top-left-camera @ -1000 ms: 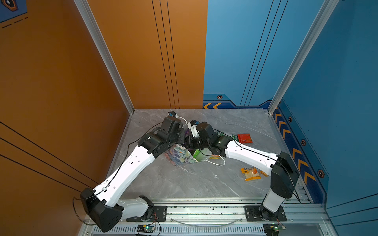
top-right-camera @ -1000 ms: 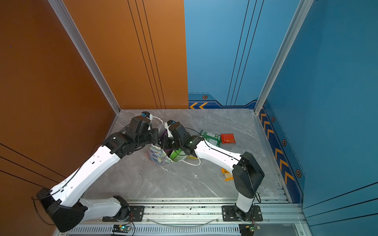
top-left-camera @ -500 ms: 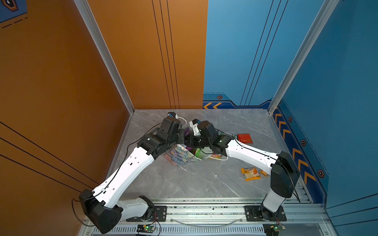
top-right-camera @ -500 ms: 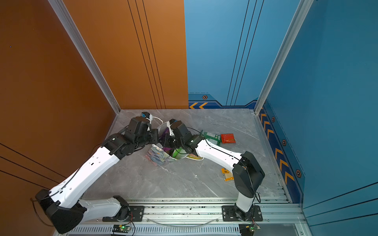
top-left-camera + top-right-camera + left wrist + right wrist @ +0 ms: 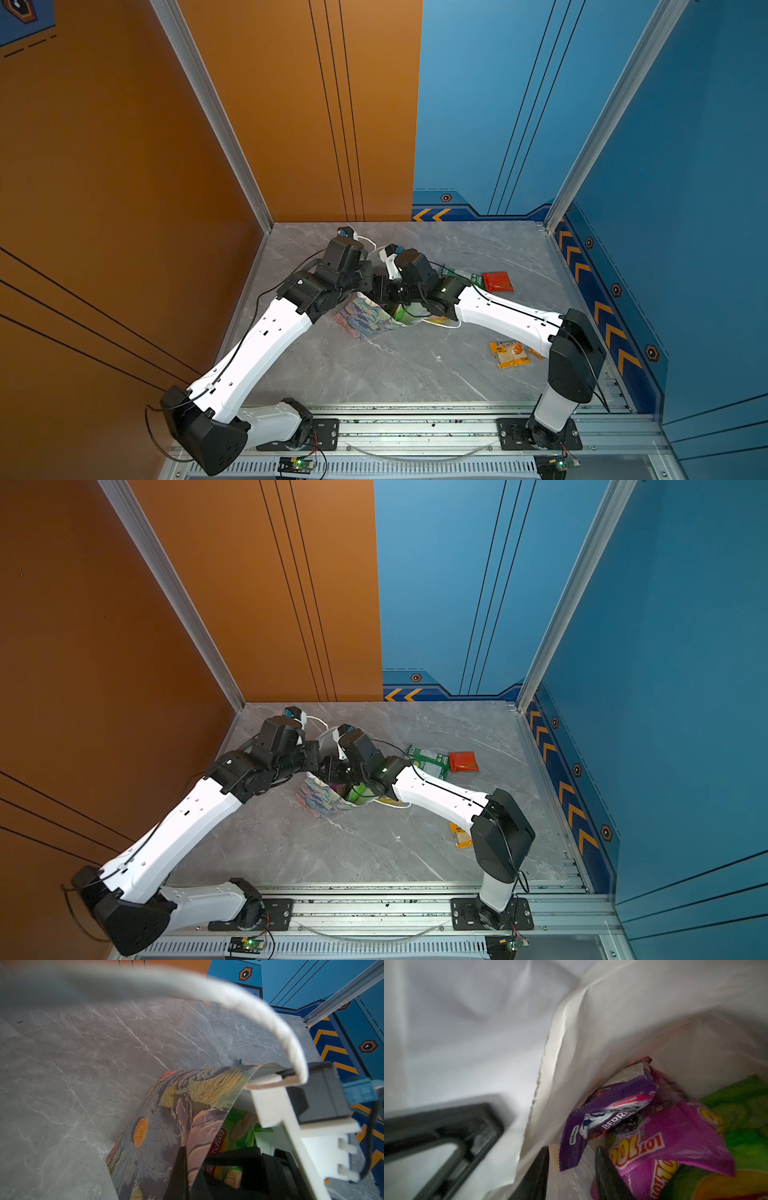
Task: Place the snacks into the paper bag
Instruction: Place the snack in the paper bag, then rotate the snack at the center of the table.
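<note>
The floral paper bag stands tilted mid-table between both wrists. My left gripper is shut on the bag's printed wall, holding its mouth open. My right gripper is inside the white interior, open; a purple packet has one corner hanging between the fingers. A magenta packet and the green Lay's packet lie in the bag. Outside it lie a green-white packet, a red one and a yellow-orange one.
One white cord handle arcs across the left wrist view; another lies on the marble table. My right arm's wrist crowds the bag's mouth. Orange and blue walls close the table's left, back and right sides.
My right gripper's jaws have opened inside the bag and let go of the purple packet. Both wrists have barely moved, and the bag is still in the same place.
</note>
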Controlling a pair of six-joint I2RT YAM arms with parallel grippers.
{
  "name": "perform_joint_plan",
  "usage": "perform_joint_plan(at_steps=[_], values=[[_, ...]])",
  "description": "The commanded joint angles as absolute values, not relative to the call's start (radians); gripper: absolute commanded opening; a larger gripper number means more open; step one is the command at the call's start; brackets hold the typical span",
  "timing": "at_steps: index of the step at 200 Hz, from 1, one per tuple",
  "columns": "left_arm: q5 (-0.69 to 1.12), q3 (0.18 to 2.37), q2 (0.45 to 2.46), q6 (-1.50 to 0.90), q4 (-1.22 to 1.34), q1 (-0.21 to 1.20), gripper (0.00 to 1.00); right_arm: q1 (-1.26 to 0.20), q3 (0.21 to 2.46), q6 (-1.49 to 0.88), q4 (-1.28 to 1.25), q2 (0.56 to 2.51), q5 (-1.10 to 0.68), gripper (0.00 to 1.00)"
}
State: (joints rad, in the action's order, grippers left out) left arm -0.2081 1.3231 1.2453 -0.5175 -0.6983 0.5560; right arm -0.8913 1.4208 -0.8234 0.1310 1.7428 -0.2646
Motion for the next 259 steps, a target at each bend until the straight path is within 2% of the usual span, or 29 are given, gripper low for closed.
perform_joint_plan(at_steps=[1,51,107,165,181,226,259], values=[[-0.214,1.332,1.212,-0.525,-0.657,0.542,0.0,-0.897,1.453,-0.789,0.177,1.687,-0.227,0.43],[-0.261,1.366,1.217,-0.487,-0.725,0.513,0.0,-0.894,1.464,-0.735,0.245,1.608,-0.199,0.51],[-0.277,1.362,1.183,-0.405,-0.77,0.447,0.0,-0.849,1.378,-0.664,0.252,1.403,-0.093,0.57],[-0.265,1.264,1.099,-0.378,-0.721,0.376,0.0,-0.708,1.212,-0.662,0.265,1.215,0.012,0.62],[-0.28,1.244,1.082,-0.372,-0.711,0.368,0.0,-0.622,1.143,-0.71,0.263,1.179,0.011,0.65],[-0.258,1.217,1.071,-0.353,-0.7,0.354,0.0,-0.491,1.006,-0.785,0.289,1.203,0.032,0.72],[-0.255,1.212,1.062,-0.346,-0.696,0.34,0.0,-0.466,0.957,-0.785,0.262,1.298,0.014,0.74]])
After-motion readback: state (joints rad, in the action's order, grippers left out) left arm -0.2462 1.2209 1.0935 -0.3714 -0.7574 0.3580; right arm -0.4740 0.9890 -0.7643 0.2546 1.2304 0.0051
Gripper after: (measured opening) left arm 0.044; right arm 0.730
